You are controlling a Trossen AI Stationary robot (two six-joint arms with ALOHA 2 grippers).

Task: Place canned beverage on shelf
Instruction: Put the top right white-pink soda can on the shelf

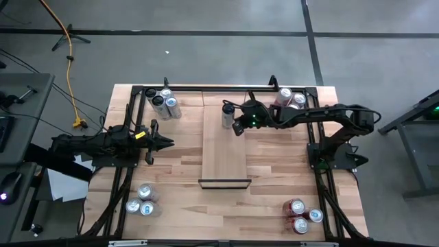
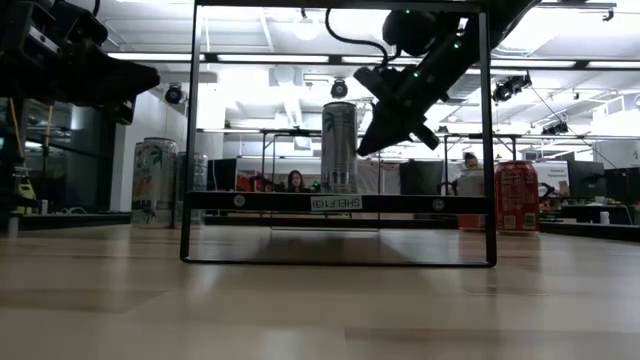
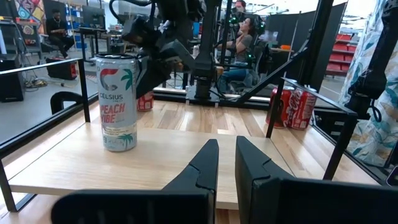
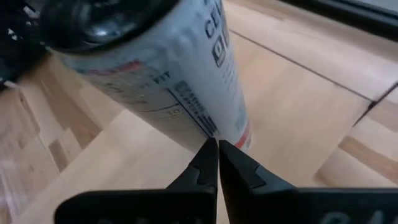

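A tall white-and-silver canned beverage (image 1: 228, 115) (image 3: 118, 102) stands upright on its base at the far end of the shelf (image 1: 225, 154), a pale wood panel with a black bar at its near end. My right gripper (image 1: 236, 128) (image 2: 363, 150) is shut, slanting down beside the can's right side. My left gripper (image 1: 170, 143) (image 3: 227, 152) is shut and level, left of the shelf, holding nothing. My right gripper (image 4: 217, 149) has its shut fingertips right at the can's side wall (image 4: 205, 118), low on the can, slanting down from the table's right. I cannot tell whether they touch it. The can stands upright on the shelf.
Groups of cans stand at the far left (image 1: 164, 103), far right (image 1: 289, 98), near left (image 1: 144, 201) and near right (image 1: 302, 214). A black rail frame (image 1: 130, 123) borders the table, and a raised black frame (image 2: 190, 130) spans the shelf.
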